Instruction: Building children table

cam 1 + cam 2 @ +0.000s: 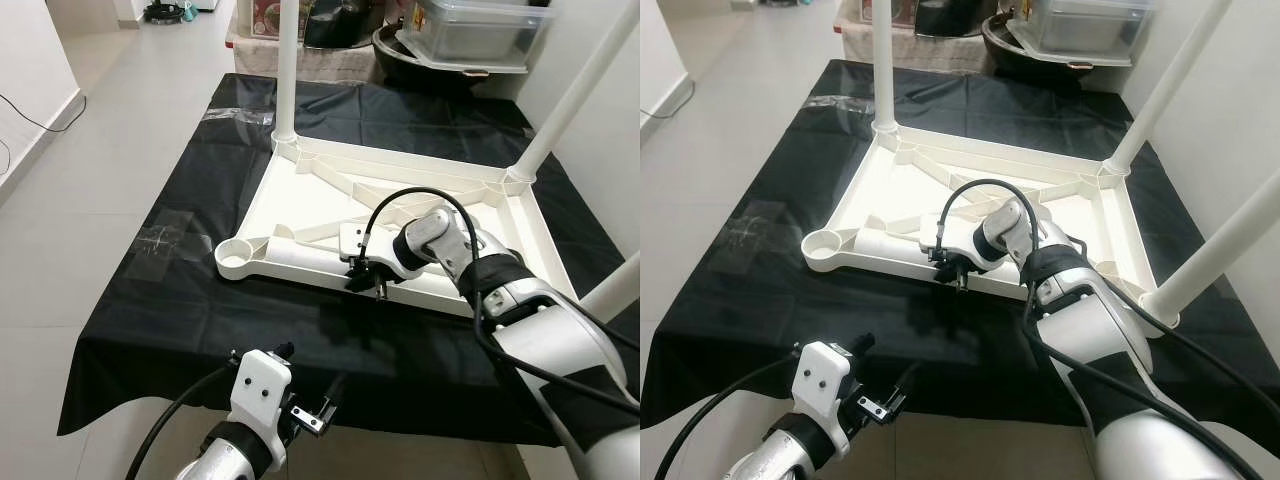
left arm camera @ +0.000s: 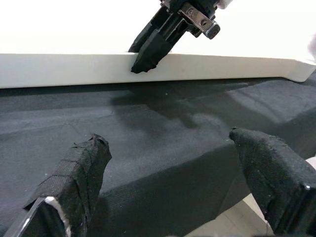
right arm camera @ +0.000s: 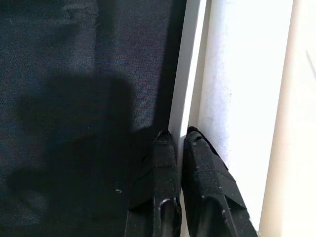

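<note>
A white children's table [image 1: 300, 200] lies upside down on a black cloth [image 1: 150, 300]. White legs stand up from its back left corner [image 1: 287, 70], back right corner [image 1: 575, 90] and front right corner [image 1: 1230, 245]. The front left socket [image 1: 237, 256] is empty. My right gripper [image 1: 365, 283] is at the table's near rim [image 3: 190, 74], shut on that thin edge, one finger on each side. My left gripper [image 2: 170, 139] hovers low over the cloth's front edge, open, with nothing between its fingers; it faces the right gripper.
A patch of clear tape [image 1: 165, 240] sits on the cloth's left side. Plastic bins and a dark bowl [image 1: 470, 30] crowd the back behind the table. Tiled floor [image 1: 100, 150] runs along the left, with a cable [image 1: 30, 120] by the wall.
</note>
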Robot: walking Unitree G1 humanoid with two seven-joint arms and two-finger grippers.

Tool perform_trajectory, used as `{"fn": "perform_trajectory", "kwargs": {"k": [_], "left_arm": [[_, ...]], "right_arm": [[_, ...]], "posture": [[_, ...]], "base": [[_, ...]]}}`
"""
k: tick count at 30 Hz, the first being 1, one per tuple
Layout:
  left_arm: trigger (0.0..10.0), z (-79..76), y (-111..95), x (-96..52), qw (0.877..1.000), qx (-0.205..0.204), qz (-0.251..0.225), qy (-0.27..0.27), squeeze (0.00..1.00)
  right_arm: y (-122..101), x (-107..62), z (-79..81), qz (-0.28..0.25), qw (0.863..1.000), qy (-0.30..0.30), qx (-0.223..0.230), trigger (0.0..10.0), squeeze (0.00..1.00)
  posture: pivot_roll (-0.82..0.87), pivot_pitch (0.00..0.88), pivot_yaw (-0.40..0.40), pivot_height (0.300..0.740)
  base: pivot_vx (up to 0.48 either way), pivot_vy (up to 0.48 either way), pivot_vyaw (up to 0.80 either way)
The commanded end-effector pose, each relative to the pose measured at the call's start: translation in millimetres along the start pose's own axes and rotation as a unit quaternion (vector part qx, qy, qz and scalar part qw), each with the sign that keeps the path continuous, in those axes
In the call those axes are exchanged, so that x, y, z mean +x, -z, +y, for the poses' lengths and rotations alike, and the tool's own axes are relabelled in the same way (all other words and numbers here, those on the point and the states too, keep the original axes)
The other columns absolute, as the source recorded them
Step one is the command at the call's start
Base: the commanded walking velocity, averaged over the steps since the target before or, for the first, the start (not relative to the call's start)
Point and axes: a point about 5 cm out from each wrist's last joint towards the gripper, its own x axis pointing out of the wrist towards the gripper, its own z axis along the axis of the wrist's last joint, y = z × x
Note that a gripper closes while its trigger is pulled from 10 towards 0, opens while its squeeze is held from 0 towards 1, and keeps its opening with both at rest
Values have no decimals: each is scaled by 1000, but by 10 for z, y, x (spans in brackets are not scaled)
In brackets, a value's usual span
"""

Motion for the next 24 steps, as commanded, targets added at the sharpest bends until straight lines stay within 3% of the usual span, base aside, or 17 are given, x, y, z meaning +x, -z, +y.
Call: {"fn": "perform_trajectory", "kwargs": {"k": [1, 5, 9, 13, 24], "left_arm": [[10000, -30, 0, -14, 1000, -6, 3, 2, 0], [10000, -33, -1, -13, 1000, -6, 3, 2, 0], [10000, -39, -5, -10, 1000, -7, 2, 2, 0], [10000, -37, -6, -10, 1000, -7, 1, 1, 0], [10000, -30, 1, -8, 1000, -7, 3, 2, 0]], "right_arm": [[138, 129, 145, 33, 998, -43, -12, 0, 0], [140, 126, 146, 33, 998, -44, -13, 0, 0], [234, 24, 227, 38, 991, -112, -58, 0, 0], [316, -41, 265, 55, 985, -141, -81, 0, 0], [325, -76, 287, 43, 983, -160, -83, 0, 0]], "posture": [[66, 133, -105, 740], [63, 134, -105, 740], [61, 134, -108, 740], [59, 133, -108, 740], [61, 131, -106, 740]], "base": [[0, 0, 0], [0, 0, 0], [0, 0, 0], [0, 0, 0], [0, 0, 0]]}}
